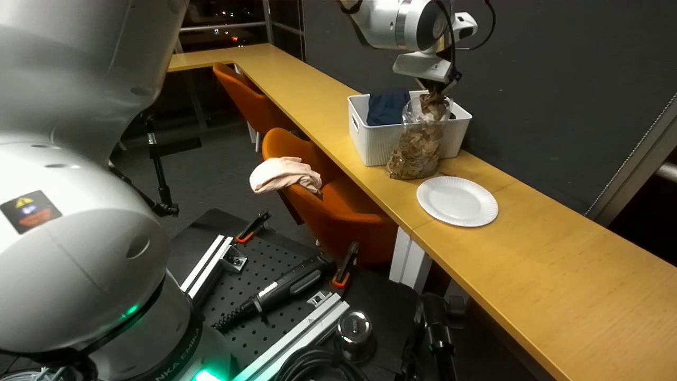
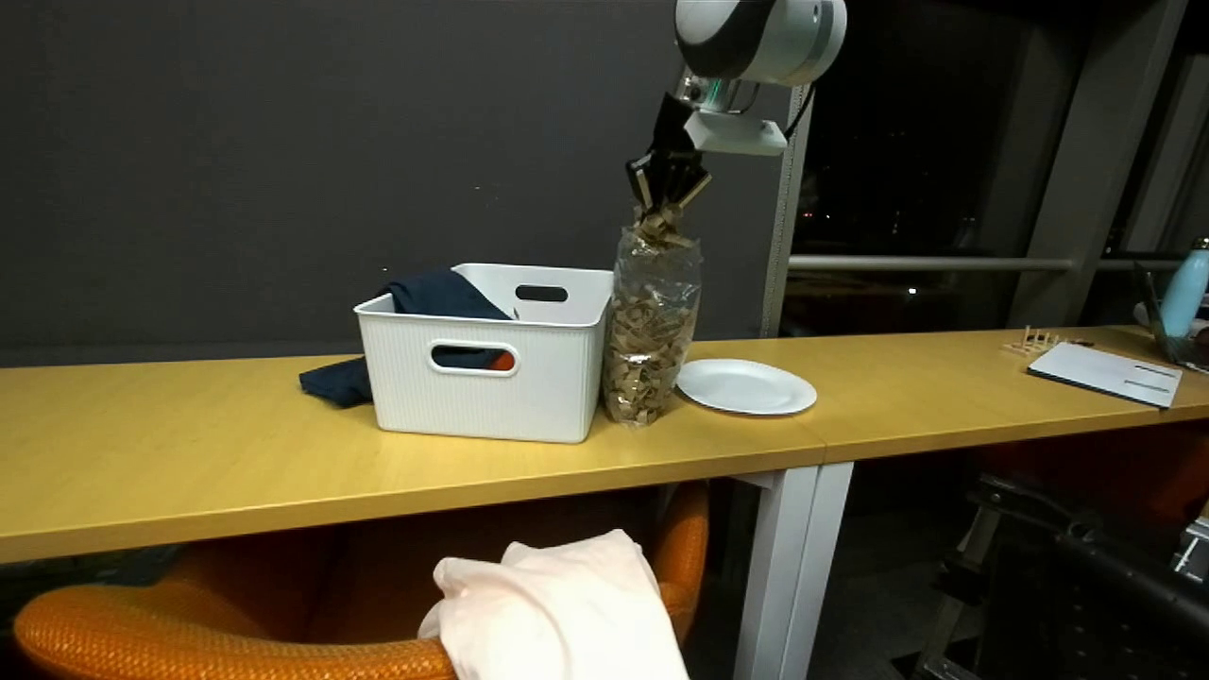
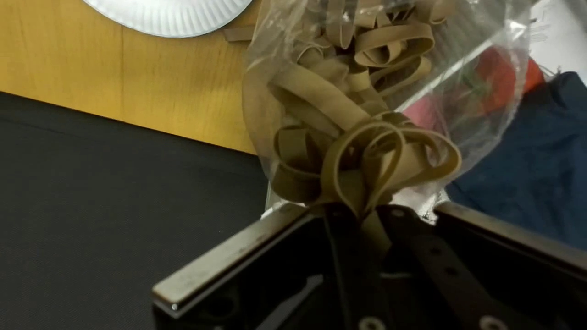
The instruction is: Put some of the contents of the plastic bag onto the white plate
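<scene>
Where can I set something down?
In an exterior view, bare table lies between the white plate and flat white item, and left of the dark blue cloth beside the white tub. Crowded: tub to plate, around the plastic bag.

We judged this to be an office with a patch of robotics lab in it. A long wooden desk (image 1: 550, 270) ran along a dark grey wall (image 1: 550, 79), orange chairs (image 1: 349, 206) stood at it, and farther along we saw a pale blue bottle (image 2: 1185, 295) and a flat white pad or folder (image 2: 1105, 373). Large windows (image 2: 907, 189) showed darkness and scattered lights (image 1: 234, 38). Near the desk, a perforated black board (image 1: 270, 259) with clamps (image 1: 342, 275), metal rails (image 1: 291, 338) and the robot's base (image 1: 158, 333) gave us the lab part.
</scene>
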### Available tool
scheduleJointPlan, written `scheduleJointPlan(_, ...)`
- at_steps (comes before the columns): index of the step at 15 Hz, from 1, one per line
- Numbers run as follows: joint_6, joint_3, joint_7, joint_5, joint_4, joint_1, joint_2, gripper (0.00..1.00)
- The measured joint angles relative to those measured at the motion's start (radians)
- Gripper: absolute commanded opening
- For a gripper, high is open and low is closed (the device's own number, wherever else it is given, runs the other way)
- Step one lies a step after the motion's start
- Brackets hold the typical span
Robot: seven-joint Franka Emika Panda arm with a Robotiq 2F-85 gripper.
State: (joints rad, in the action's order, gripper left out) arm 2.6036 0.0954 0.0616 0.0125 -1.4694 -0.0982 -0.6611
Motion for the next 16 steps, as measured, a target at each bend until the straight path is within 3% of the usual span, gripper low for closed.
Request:
scheduleJointPlan(10,-0.086,0.066,0.12,0.07,-0.138,0.054,0.185,0.03)
scheduleJointPlan(16,-0.091,0.139,0.177,0.14,-0.283,0.041,0.293,0.03)
